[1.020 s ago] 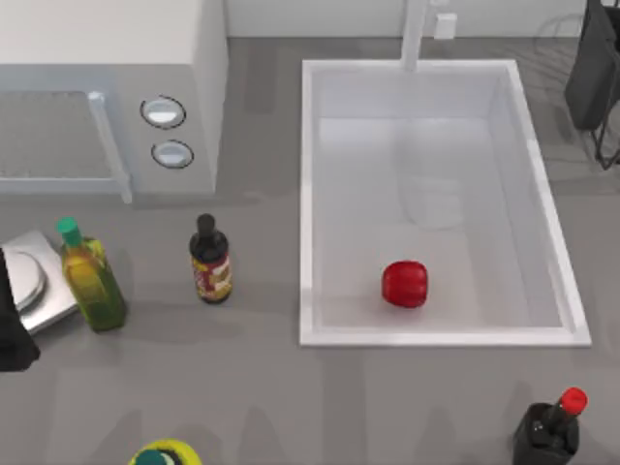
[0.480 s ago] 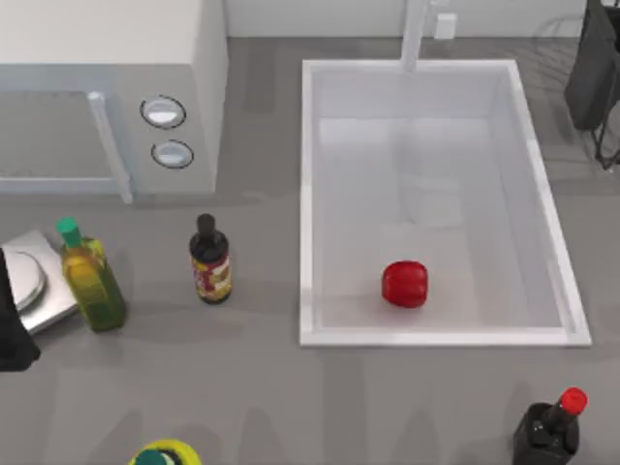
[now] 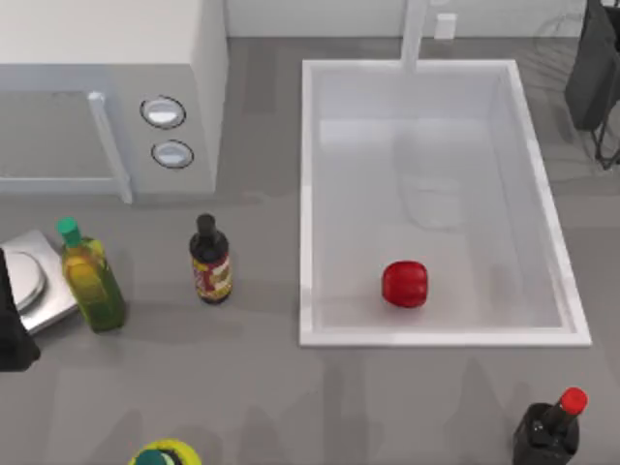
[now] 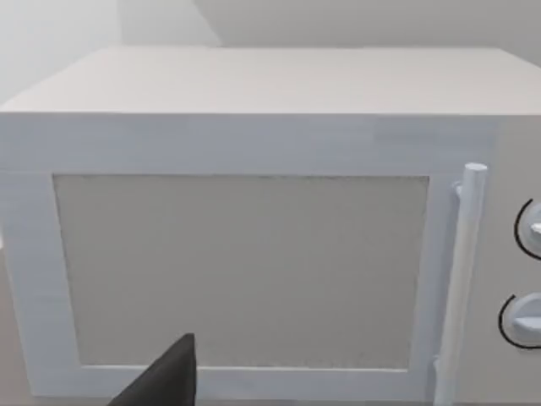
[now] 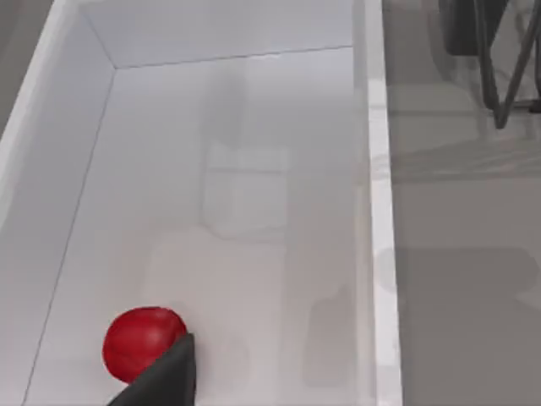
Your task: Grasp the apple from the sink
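The red apple [image 3: 404, 284] lies on the pale bottom of the white sink [image 3: 306, 194], near its front wall and a little left of centre. In the right wrist view the apple [image 5: 135, 340] sits just beyond a dark part of my right gripper [image 5: 161, 379], which is not over the sink [image 5: 374, 186] yet. My left arm [image 3: 10, 329] is parked at the table's left edge. A dark part of my left gripper [image 4: 165, 381] faces the microwave door.
A white microwave [image 3: 107, 87] fills the back left. In front of it stand a green-capped oil bottle [image 3: 90, 276], a dark sauce bottle [image 3: 209, 262] and a scale [image 3: 34, 281]. A red-capped dark bottle [image 3: 550, 426] stands front right, a dark rack [image 3: 596, 68] back right.
Faint shadows on the front of the table have shifted slightly. The apple and the bottles have stayed put.
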Tool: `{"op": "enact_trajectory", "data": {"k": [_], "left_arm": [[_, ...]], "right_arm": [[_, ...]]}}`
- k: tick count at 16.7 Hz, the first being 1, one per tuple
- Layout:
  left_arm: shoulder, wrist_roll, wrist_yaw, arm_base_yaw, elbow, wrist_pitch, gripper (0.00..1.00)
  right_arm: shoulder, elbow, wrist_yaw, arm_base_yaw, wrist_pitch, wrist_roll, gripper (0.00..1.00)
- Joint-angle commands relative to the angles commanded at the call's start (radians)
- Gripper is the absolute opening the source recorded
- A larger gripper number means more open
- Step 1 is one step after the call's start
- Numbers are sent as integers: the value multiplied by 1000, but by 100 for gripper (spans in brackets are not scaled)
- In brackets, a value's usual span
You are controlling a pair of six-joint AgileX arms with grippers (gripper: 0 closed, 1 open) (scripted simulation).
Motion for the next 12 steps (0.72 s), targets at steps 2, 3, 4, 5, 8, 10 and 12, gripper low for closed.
{"op": "enact_trajectory", "data": {"k": [2, 3, 4, 5, 8, 10, 12], "left_arm": [[0, 0, 0, 0, 0, 0, 100], [0, 0, 0, 0, 0, 0, 100], [0, 0, 0, 0, 0, 0, 100], [0, 0, 0, 0, 0, 0, 100], [0, 0, 0, 0, 0, 0, 100], [0, 0, 0, 0, 0, 0, 100], [0, 0, 0, 0, 0, 0, 100]], "right_arm": [[210, 170, 0, 47, -109, 53, 100], [317, 256, 0, 71, -163, 79, 100], [424, 343, 0, 95, -217, 104, 100], [530, 430, 1, 119, -270, 128, 100], [834, 680, 2, 189, -420, 195, 100], [1016, 832, 3, 231, -509, 232, 100], [1176, 967, 4, 268, -586, 263, 100]]}}
